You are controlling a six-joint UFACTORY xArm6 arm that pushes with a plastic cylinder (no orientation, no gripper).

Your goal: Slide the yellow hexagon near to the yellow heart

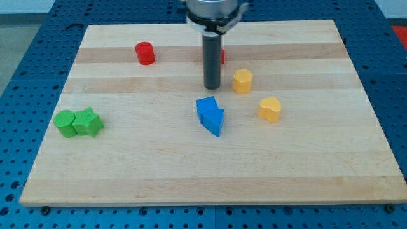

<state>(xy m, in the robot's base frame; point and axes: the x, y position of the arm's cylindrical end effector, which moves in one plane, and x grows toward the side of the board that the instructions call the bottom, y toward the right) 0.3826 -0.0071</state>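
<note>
The yellow hexagon [241, 81] lies on the view's right half of the wooden board [191, 172], near the yellow heart [269, 109], which sits just below and to its right, the two apart; the board is a pale butcher-block top with lengthwise strips, resting on a blue perforated table [25, 57] that shows on every side.

Nearest the view's bottom edge the board is bare wood; further up at the view's left stand a green cylinder-like block [64, 123] and a green star [88, 122], touching side by side; near the middle lie two blue blocks touching [210, 115], a cube and a triangular one at its lower right; just above them the tip [212, 86] rests on the board, close to the left of the yellow hexagon with a narrow gap showing; the rod carries no hand, so nothing is grasped.

Farther back a red cylinder [145, 53] stands at the upper left; a red block [222, 56] is mostly hidden behind the rod, shape unclear.
</note>
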